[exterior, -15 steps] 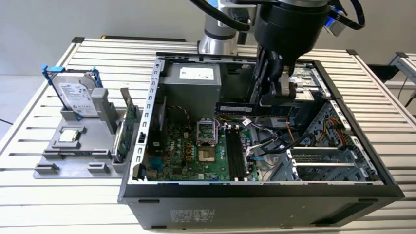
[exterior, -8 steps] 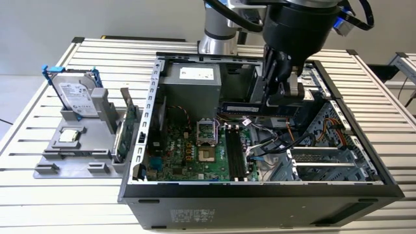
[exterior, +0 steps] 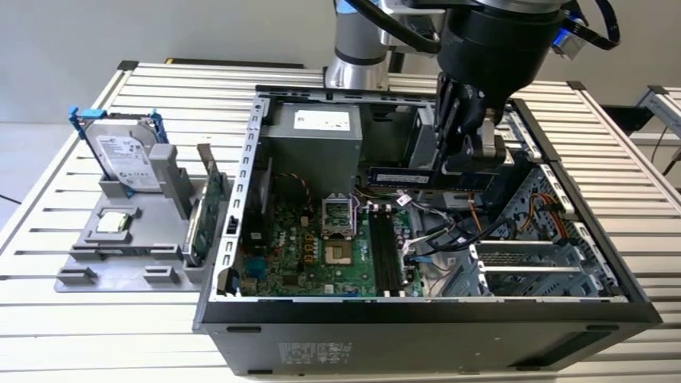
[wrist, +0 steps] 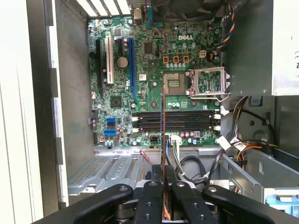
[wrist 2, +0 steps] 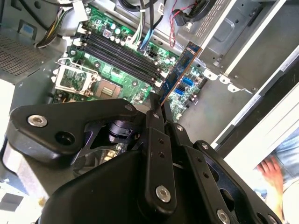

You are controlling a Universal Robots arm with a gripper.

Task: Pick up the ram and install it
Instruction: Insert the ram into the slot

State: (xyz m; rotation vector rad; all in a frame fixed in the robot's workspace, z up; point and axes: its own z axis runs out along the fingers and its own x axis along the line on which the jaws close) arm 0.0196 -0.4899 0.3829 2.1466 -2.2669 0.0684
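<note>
The ram [exterior: 407,176] is a long dark stick with black chips, held level in the air above the motherboard [exterior: 319,255] inside the open computer case [exterior: 426,307]. My gripper [exterior: 471,163] is shut on the ram near its middle. In the second wrist view the ram [wrist 2: 180,70] juts out from the gripper [wrist 2: 157,101] at a slant over the board. The first wrist view shows the ram [wrist: 163,135] edge-on, rising from the gripper [wrist: 163,173] across the black memory slots [wrist: 175,120]. The ram hangs above those memory slots [exterior: 383,255], apart from them.
A grey holder [exterior: 117,255] beside the case carries a silver hard drive in a blue frame [exterior: 123,152], a green expansion card [exterior: 213,203] and a small chip [exterior: 114,223]. The power supply [exterior: 314,132], loose cables [exterior: 447,231] and drive cage [exterior: 532,263] crowd the case. A person's hand [wrist 2: 268,168] is nearby.
</note>
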